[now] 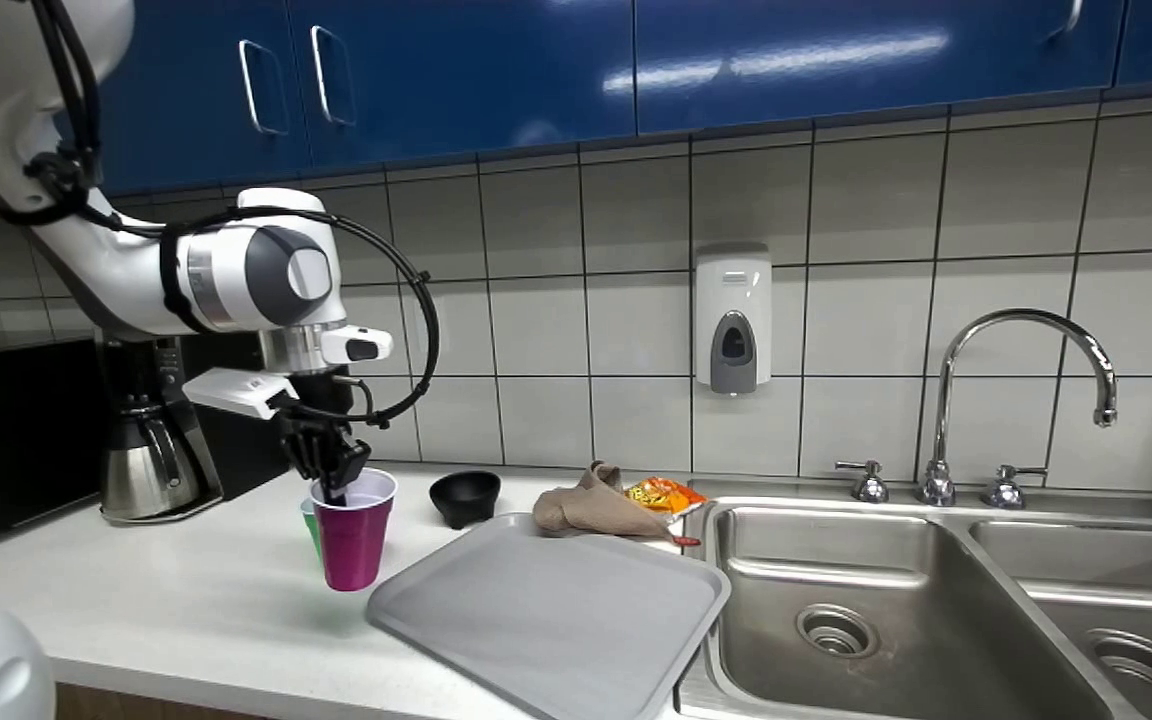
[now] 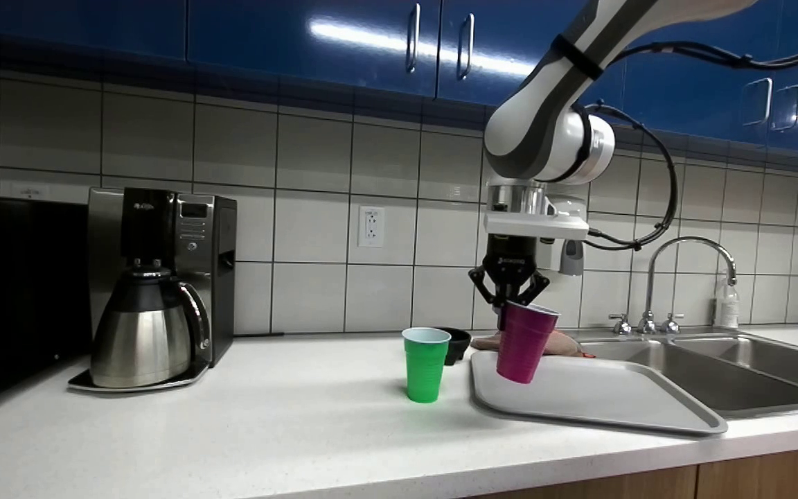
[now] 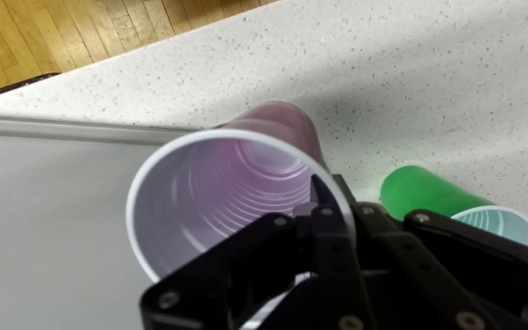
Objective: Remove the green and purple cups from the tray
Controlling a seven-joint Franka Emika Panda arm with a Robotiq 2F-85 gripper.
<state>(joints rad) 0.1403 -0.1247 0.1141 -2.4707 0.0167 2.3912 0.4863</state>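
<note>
Purple cup [image 2: 526, 343] in the hand [image 3: 330, 186], green cup [image 2: 425, 367] standing off the tray [image 1: 556, 610]

The hand has the purple cup by its rim. In the wrist view its fingers [image 3: 330, 229] are narrowed on the cup's wall, one inside and one outside. The cup hangs above the worktop [image 2: 233, 430], a little tilted, its mouth leaning toward the sink [image 2: 704, 381] in an exterior view. It is near the tray's edge; I cannot tell whether its base is over it or just outside.

The green cup stands upright on the worktop, apart from the tray, on the side toward the coffee maker [image 2: 194, 253]. In an exterior view only a strip of the green cup [image 1: 311, 525] shows past the purple one; the wrist view shows the green one's pale inside.

The grey tray lies beside the sink. A brown cloth [image 1: 586, 510] lies at its back edge, with an orange packet [image 1: 664, 494] just beside the cloth and a black bowl [image 1: 464, 498] near the tray's back corner. Farther along the worktop, the coffee maker holds a silvery carafe [image 2: 146, 346]. A white soap dispenser [image 1: 733, 318] hangs on the tiled wall [image 1: 536, 220] beneath blue cabinets [image 1: 476, 80].
</note>
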